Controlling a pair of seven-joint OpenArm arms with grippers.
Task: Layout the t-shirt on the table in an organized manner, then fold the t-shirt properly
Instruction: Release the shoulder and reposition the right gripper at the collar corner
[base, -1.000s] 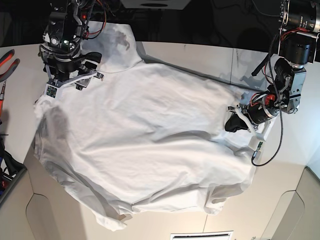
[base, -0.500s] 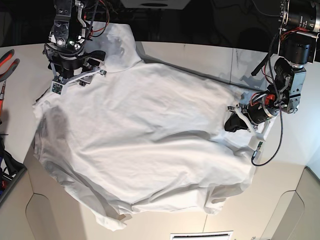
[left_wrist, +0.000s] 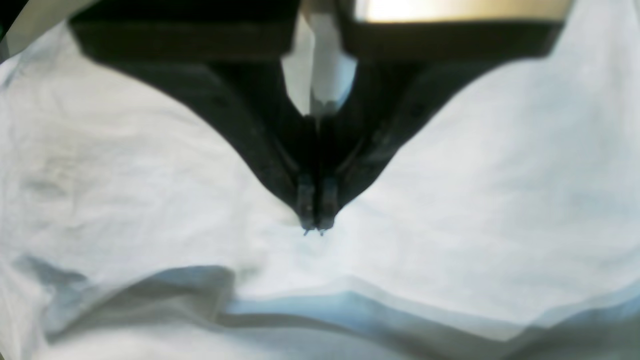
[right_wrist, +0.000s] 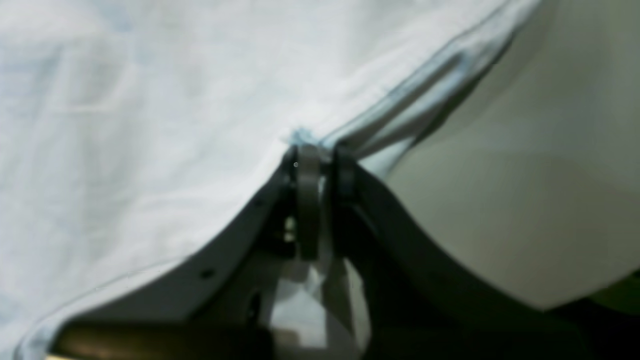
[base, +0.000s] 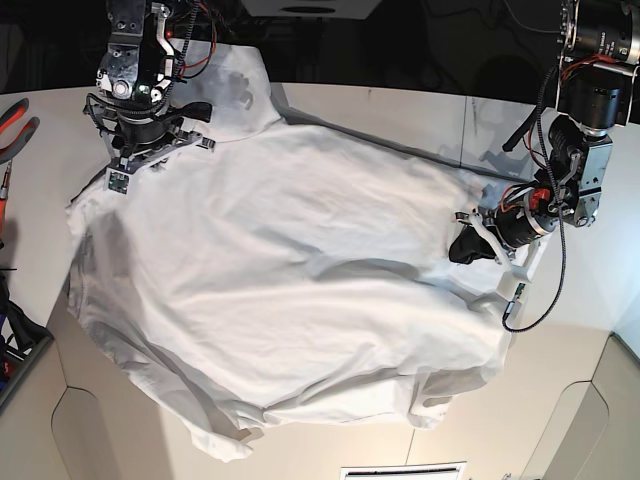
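The white t-shirt (base: 290, 270) lies spread and wrinkled over most of the table (base: 400, 105), one sleeve reaching toward the back left. My right gripper (base: 158, 152) is at the shirt's back left edge. In the right wrist view this gripper (right_wrist: 320, 155) has its fingers pinched together on the shirt's hem (right_wrist: 400, 115), with bare table (right_wrist: 525, 200) beside it. My left gripper (base: 462, 245) sits at the shirt's right edge. In the left wrist view its tips (left_wrist: 312, 227) meet and pinch the cloth (left_wrist: 475, 175).
Red-handled pliers (base: 15, 120) lie at the far left edge. A dark bin (base: 15, 365) stands low on the left. Rounded cut-outs (base: 100, 440) mark the table's front edge. A thin dark seam (base: 470, 168) crosses the table at the right.
My right gripper has shifted slightly to the right and closed on the shirt's hem. The left arm has not moved.
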